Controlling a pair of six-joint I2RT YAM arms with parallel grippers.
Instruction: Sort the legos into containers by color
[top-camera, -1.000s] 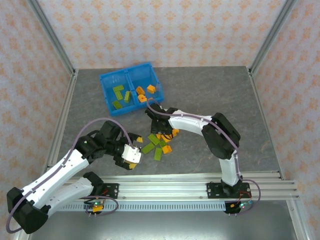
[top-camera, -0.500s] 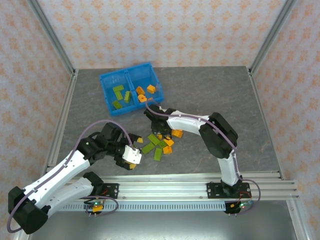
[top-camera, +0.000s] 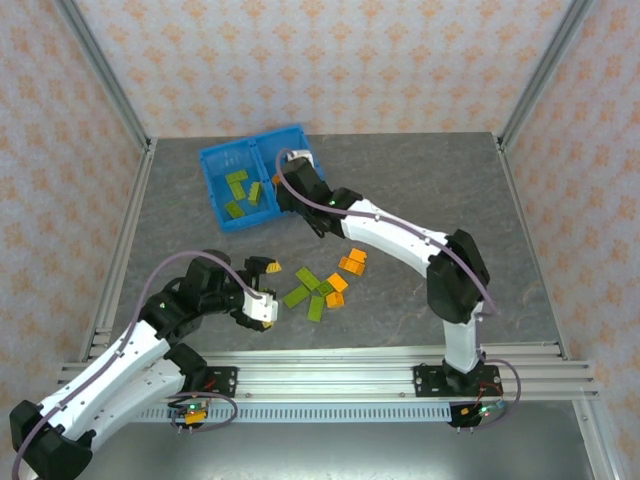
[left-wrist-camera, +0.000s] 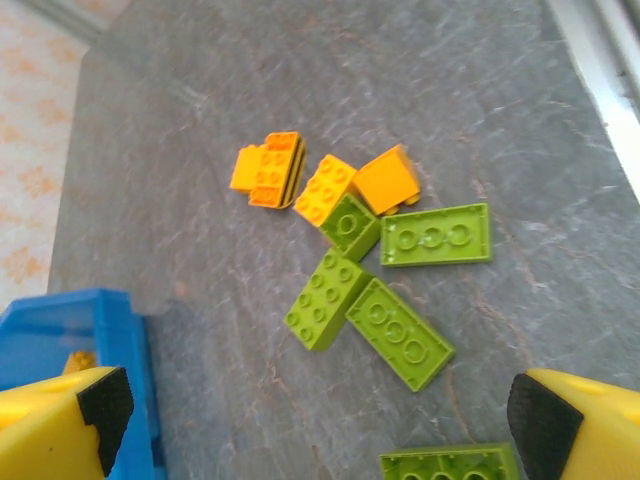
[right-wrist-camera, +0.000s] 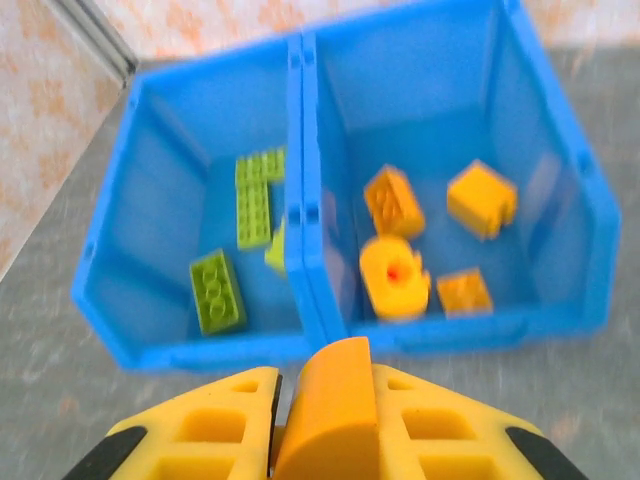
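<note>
The blue bin (top-camera: 214, 158) stands at the back left, split by a middle wall (right-wrist-camera: 304, 180). Green legos (right-wrist-camera: 217, 291) lie in its left compartment and orange legos (right-wrist-camera: 395, 276) in its right. My right gripper (top-camera: 291, 175) hovers at the bin's near edge, over the right compartment. In the right wrist view this gripper (right-wrist-camera: 322, 388) is shut on a rounded orange lego (right-wrist-camera: 326, 420). Loose green legos (top-camera: 298, 295) and orange legos (top-camera: 352, 262) lie mid-table. My left gripper (top-camera: 264, 293) stands open just left of that pile. The left wrist view has green legos (left-wrist-camera: 400, 333) between its fingertips (left-wrist-camera: 92, 408).
Patterned walls and aluminium posts (top-camera: 103, 75) close in the grey table (top-camera: 440, 190) on three sides. A rail (top-camera: 330, 365) carrying both arm bases runs along the near edge. A corner of the bin (left-wrist-camera: 60, 330) is at the left in the left wrist view.
My right gripper shut on an orange lego at the pile and carried it back-left to the bin. My left gripper moved a little toward the back.
</note>
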